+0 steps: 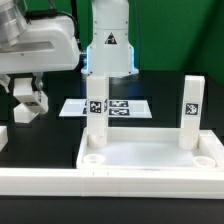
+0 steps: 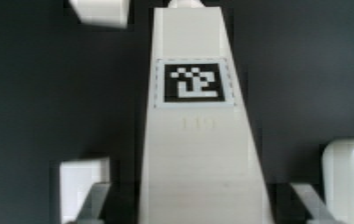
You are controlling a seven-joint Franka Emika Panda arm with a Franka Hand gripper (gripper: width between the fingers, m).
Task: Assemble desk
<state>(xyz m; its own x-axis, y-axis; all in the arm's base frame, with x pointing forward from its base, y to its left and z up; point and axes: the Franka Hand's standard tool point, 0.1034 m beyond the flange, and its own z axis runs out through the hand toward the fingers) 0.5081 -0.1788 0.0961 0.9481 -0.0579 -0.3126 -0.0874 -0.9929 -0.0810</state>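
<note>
The desk top (image 1: 150, 158) lies well apart from the gripper (image 1: 27, 100), lower down and toward the exterior view's right. Two legs stand upright in its far corners, the nearer leg (image 1: 97, 104) closer to the gripper and the farther leg (image 1: 190, 110) beyond it. The marker board (image 1: 125, 107) lies behind the nearer leg. The gripper's fingers (image 2: 85, 190) clamp a third leg (image 2: 192, 110) between them, its tag facing the wrist camera.

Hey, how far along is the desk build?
Done: a first leg and a second leg stand upright at the desk top's far corners. In hand: the tool grips a third leg. Left: seating it and a fourth in the empty near sockets.
</note>
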